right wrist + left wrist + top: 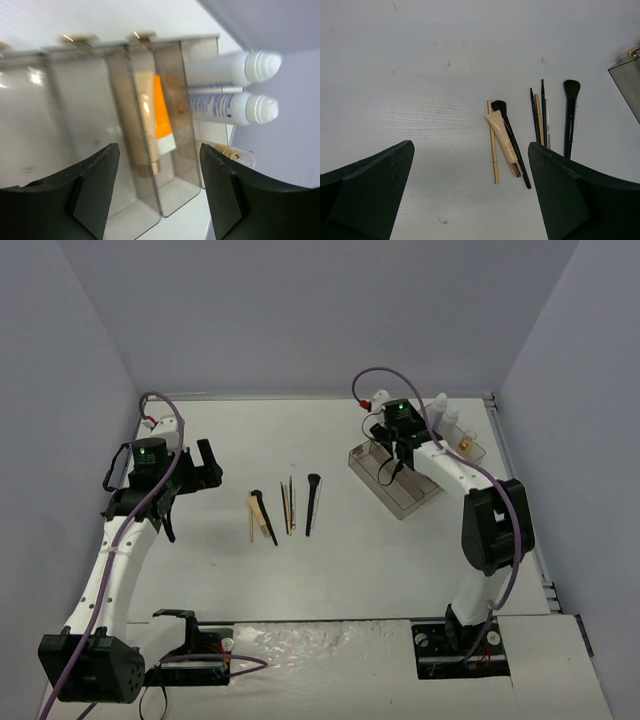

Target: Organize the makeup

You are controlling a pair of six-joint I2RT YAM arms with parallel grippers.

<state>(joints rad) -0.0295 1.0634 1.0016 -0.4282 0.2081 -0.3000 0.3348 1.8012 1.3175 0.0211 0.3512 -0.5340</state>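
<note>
Right wrist shows two white bottles (pixel 220 106) and one orange tube (pixel 162 115)

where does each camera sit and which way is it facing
Top external: above, behind the bases, looking down on the table; both arms show.
Left wrist: on the left tool, facing down at brushes and sticks; its open fingers show.
Right wrist: on the right tool, facing into the tray at an orange tube and two bottles; open fingers show.
Shared: top and left wrist both see the brushes and tray.
</note>
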